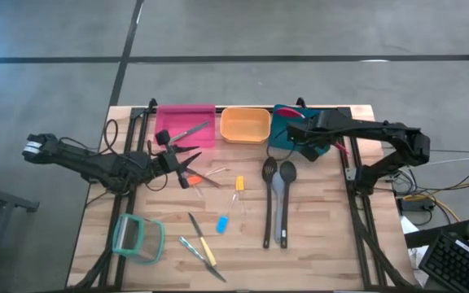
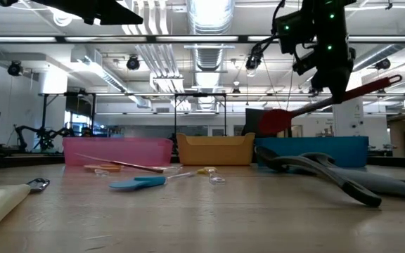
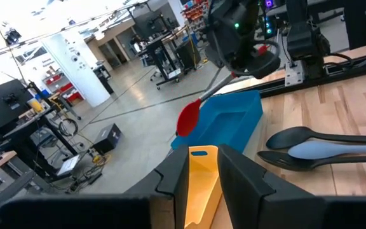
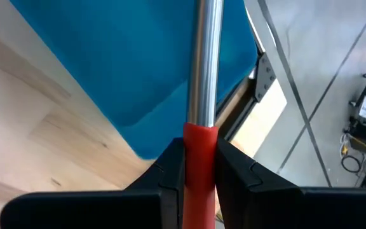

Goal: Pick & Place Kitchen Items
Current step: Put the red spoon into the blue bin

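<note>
Right claw (image 4: 199, 165) pinches the red-handled spoon (image 2: 329, 102) tilted above the teal bin (image 1: 287, 134) at the tabletop's far-right edge; released askew, it could catch the rim and tumble out.

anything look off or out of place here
Nothing looks spilled or broken. A utensil lies down inside the pink bin. The right tool holds a red spatula tilted above the blue bin; other utensils lie loose on the table.
</note>
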`<state>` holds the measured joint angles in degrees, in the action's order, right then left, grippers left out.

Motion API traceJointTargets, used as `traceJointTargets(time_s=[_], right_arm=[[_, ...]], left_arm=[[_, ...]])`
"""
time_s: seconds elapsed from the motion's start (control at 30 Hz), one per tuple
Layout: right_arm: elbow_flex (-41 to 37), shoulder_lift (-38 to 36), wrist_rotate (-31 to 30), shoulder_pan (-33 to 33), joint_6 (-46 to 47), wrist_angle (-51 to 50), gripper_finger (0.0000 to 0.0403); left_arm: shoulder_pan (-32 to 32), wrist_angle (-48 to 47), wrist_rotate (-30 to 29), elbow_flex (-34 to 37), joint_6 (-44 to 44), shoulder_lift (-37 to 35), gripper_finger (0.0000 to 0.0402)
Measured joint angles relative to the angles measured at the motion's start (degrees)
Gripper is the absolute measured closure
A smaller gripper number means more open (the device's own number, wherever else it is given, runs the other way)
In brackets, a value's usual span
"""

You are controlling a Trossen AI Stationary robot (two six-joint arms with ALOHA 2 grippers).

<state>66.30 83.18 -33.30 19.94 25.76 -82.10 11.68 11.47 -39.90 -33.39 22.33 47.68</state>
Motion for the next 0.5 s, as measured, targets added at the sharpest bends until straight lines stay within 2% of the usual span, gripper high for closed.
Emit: traceJointTargets(time_s=[0.2,0.3,0.5], right_arm=[[-1.37,1.11,1.13,1.79,-0.71,1.64,0.0357],[-3.79,1.2,3.6,2.43,-3.15,5.19,0.0357],[-8.81,1.31,4.78,4.03,-7.75,11.76,0.0357]], left_arm=[[0.0,-0.56,0.0,0.0,-0.07,0.0,0.0316],[0.0,-0.56,0.0,0.0,-0.08,0.0,0.0314],[-0.02,-0.58,0.0,0.0,-0.08,0.0,0.0317]])
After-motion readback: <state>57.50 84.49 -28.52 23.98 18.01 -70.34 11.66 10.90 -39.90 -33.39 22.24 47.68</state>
